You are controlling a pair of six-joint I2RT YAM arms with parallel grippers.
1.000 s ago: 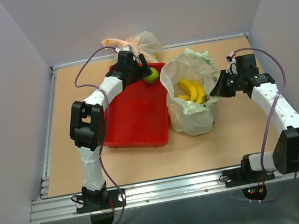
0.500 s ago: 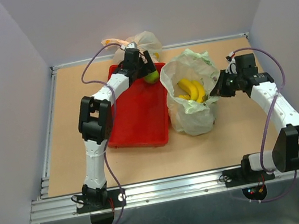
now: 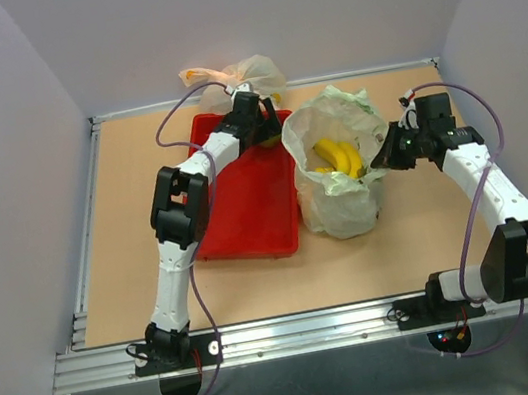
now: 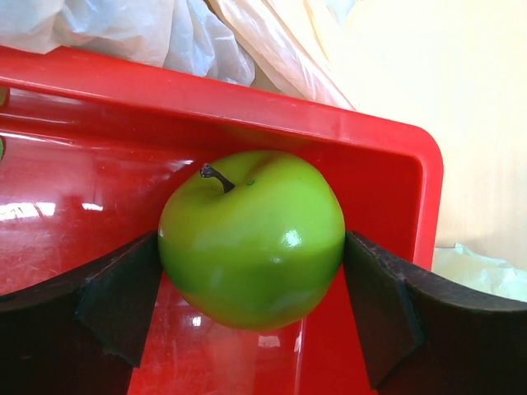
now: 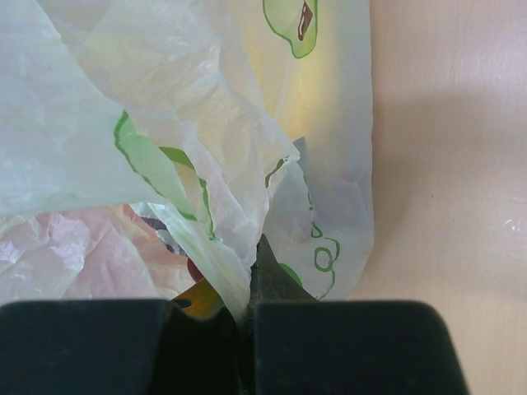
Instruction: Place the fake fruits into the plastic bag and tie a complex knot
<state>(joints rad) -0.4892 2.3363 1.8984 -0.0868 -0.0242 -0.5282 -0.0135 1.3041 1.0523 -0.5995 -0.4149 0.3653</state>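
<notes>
A green apple (image 4: 251, 234) lies in the far right corner of the red tray (image 4: 74, 206). My left gripper (image 4: 251, 255) is closing on it, one black pad at each side. In the top view the left gripper (image 3: 260, 127) covers most of the apple. The pale-green plastic bag (image 3: 343, 199) stands open right of the tray, with two yellow bananas (image 3: 339, 158) inside. My right gripper (image 3: 382, 159) is shut on the bag's right rim (image 5: 239, 247). An orange-yellow fruit (image 5: 200, 299) shows dimly through the plastic. No knot shows.
The red tray (image 3: 246, 211) sits in the middle of the brown table. An orange-peach knotted bag (image 3: 241, 72) lies just behind the tray against the back wall, and shows as pale plastic (image 4: 272, 41) in the left wrist view. Walls stand on three sides.
My left arm has swung its elbow to the right and the gripper has moved over the green apple, which now shows less from above. The right arm and the bag have not moved.
</notes>
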